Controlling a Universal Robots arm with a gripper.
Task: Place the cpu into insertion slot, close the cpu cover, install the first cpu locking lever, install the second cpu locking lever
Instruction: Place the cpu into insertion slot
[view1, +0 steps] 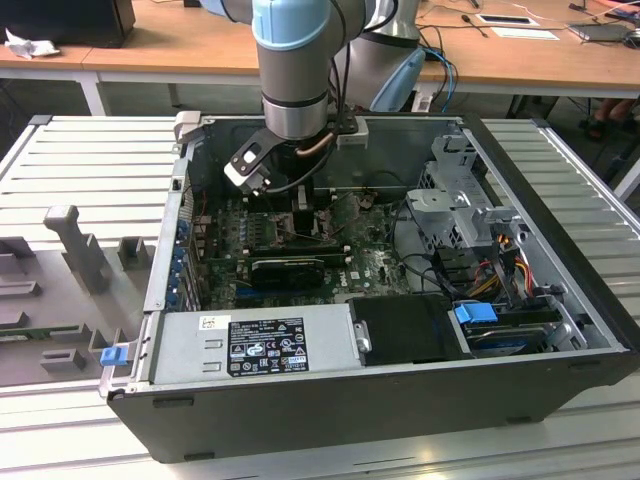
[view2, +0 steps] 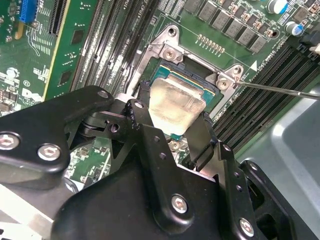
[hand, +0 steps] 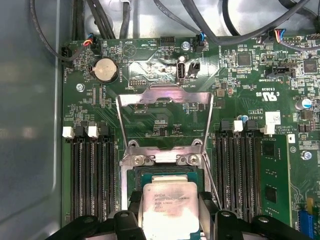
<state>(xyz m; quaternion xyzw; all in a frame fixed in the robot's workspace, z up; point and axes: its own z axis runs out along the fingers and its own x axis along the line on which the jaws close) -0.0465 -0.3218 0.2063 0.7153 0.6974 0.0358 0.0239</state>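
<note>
Slatted metal table carrying one open computer case, as seen in the exterior view. One grey-and-blue arm hangs nearly vertical over the case, its wrist low among the cables above the green motherboard. One grey power supply lies along the case wall nearest the exterior camera and bears one black-and-white printed label. The motherboard carries white printed lettering and one small white sticker. One black gripper with two fingers is clenched on the cpu, the fingers pressing its two opposite edges. One cpu cover, a silver frame, stands hinged open beyond the insertion slot. The cpu, silvery face up with print on it, is held over part of the insertion slot; whether it touches the contacts cannot be told. Two banks of dark memory slots flank the insertion slot, one on each side. One thin locking lever runs out from a corner of the insertion slot
</note>
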